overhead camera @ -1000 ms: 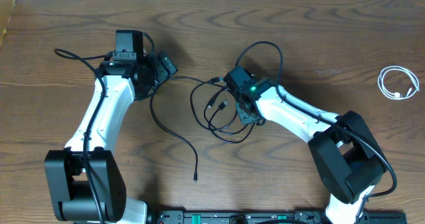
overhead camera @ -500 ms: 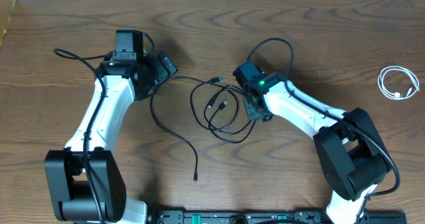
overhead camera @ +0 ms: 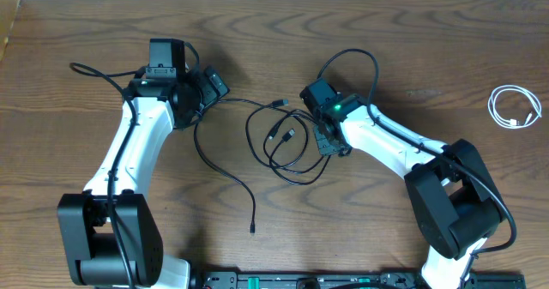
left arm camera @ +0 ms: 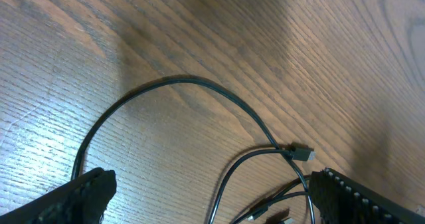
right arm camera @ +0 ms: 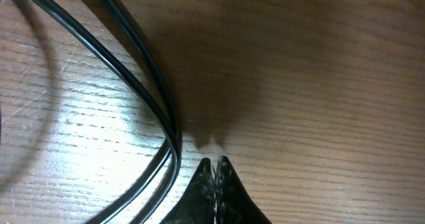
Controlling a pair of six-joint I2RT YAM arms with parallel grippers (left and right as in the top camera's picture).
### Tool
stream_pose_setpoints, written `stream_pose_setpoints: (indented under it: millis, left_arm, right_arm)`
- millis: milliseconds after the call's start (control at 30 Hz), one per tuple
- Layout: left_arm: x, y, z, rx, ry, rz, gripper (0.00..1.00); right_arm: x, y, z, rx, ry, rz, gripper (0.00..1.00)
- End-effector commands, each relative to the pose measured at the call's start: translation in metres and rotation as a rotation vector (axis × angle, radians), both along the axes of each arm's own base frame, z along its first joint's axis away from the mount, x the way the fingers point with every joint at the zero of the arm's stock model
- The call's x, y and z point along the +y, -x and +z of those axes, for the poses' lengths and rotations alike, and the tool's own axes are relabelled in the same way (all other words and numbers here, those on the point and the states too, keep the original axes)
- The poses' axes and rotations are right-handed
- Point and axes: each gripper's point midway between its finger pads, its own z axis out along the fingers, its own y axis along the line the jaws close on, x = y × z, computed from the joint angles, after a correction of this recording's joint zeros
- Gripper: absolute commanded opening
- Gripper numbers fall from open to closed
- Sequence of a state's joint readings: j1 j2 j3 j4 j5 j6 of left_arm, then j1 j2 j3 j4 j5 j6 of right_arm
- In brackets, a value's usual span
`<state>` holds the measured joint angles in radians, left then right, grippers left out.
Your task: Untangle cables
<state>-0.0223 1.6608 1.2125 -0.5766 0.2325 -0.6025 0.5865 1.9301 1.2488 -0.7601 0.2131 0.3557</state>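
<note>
- While the right gripper [right arm camera: 214, 165] rests with its tips pressed together on nothing, two strands of the black cables [right arm camera: 149, 104] run just to the left of those tips in the wrist view. They sit beside the pinch, not inside it.
- Seen from above, I place the tangle on that gripper's left, between the two arms. Its loops overlap in a rough oval whose long axis runs toward and away from the bases. The right arm is plainly the nearer one.
- My judgement: the next grab depends on that small sideways offset. The tips need to part and shift left to straddle a strand.
- One long strand trails from the tangle to a free end [overhead camera: 254, 227] near the bases.
- The left gripper [left arm camera: 212, 184] hangs spread wide and empty. A black arc and a small plug [left arm camera: 302, 153] lie ahead of its fingers.
- The white cable [overhead camera: 515, 107] lies coiled alone, well apart on the right side of the table [overhead camera: 412, 32].
- Hard to make out: the right gripper's body covers the loop's edge from above, and I cannot tell which strand crosses over which. Both wrist views cut the fingers off at the frame.
</note>
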Motion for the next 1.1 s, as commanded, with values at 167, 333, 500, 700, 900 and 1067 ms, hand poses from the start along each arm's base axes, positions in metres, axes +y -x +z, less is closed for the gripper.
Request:
stream_pose_setpoints:
  millis: [167,333,500,700,900,1067]
  left_arm:
    - [0.004,0.004,-0.007,0.02,-0.015,0.004,0.98]
    - [0.004,0.004,-0.007,0.02,-0.015,0.004,0.98]
    - [0.004,0.004,-0.007,0.02,-0.015,0.004,0.98]
    - [0.004,0.004,-0.007,0.02,-0.015,0.004,0.98]
    - [0.004,0.004,-0.007,0.02,-0.015,0.004,0.98]
    - [0.004,0.004,-0.007,0.02,-0.015,0.004,0.98]
  right_arm:
    - [0.023,0.018,-0.007,0.106,-0.108,0.145,0.05]
    - [0.02,0.017,-0.008,0.108,-0.108,0.12,0.1]
    - [0.006,0.014,-0.016,0.131,-0.1,0.021,0.18]
    - [-0.014,0.011,-0.02,0.157,-0.108,-0.108,0.18]
    - [-0.032,0.003,-0.019,0.129,-0.061,-0.147,0.08]
    - [-0.041,-0.002,-0.018,0.097,-0.01,-0.152,0.19]
